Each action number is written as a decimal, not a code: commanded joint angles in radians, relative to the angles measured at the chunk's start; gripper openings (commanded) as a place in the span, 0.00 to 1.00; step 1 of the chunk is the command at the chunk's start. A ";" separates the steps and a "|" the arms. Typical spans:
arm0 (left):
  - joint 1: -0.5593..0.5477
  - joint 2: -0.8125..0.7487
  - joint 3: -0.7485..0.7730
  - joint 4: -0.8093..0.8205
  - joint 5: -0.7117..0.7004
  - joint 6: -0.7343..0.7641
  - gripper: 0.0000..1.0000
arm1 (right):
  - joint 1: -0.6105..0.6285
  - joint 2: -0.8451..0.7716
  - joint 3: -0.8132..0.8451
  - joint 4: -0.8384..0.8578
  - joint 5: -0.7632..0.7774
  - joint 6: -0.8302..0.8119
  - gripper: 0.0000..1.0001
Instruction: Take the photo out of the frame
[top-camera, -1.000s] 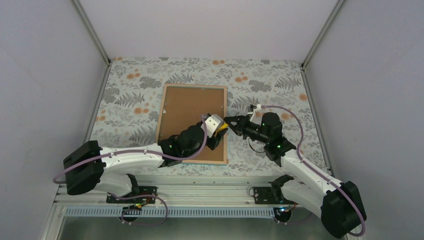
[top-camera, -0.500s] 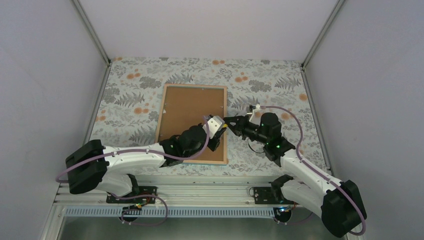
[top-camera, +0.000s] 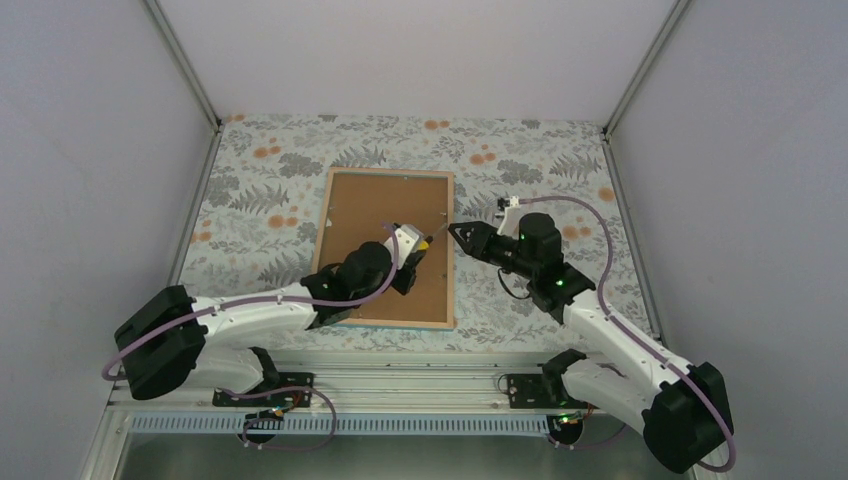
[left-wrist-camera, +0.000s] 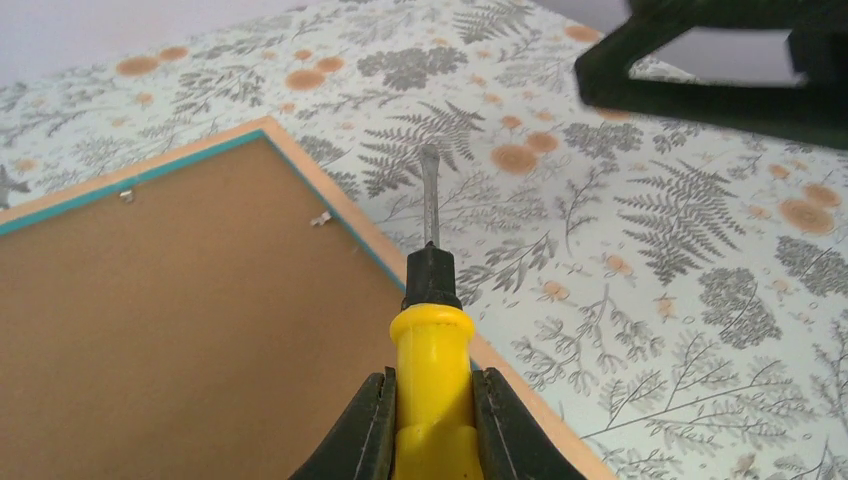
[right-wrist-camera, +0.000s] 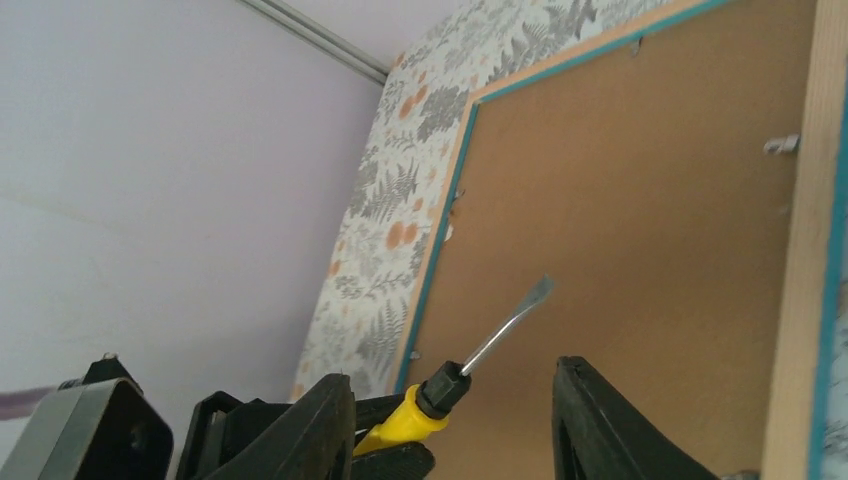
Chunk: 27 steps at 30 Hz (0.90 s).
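**screwdriver blade sits just right of the nearest tab**

the frame (top-camera: 322, 235) lies face down on the flowered table cover (top-camera: 262, 205), its brown backing board (top-camera: 375, 210) up and its long axis running away from the arm bases; the photo does not show, and is judged to lie under that board, shut in by small metal tabs (left-wrist-camera: 320, 218) along the inner rim; the left gripper (left-wrist-camera: 430, 415) is clamped on the yellow handle of a screwdriver (left-wrist-camera: 432, 350), and hangs over the board's right half; in the left wrist view the blade points out past the right rim, its tip above the table cover, so the nearest tab lies to the left of the blade, just inside the rim; the coming move likely calls for swinging the tip leftward and down onto that tab; the right gripper (top-camera: 456, 233) hangs just outside the right rim with its fingers spread and nothing between them touching; the left arm is the nearer one, and the only one armed.
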 joint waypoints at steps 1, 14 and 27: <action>0.042 -0.040 -0.025 -0.025 0.069 0.006 0.02 | -0.007 0.011 0.042 -0.066 0.113 -0.249 0.41; 0.135 0.066 0.031 -0.120 0.202 0.065 0.02 | -0.077 0.256 0.015 -0.038 0.063 -0.486 0.28; 0.139 0.155 0.094 -0.276 0.269 0.075 0.02 | -0.059 0.559 0.096 -0.003 -0.001 -0.507 0.24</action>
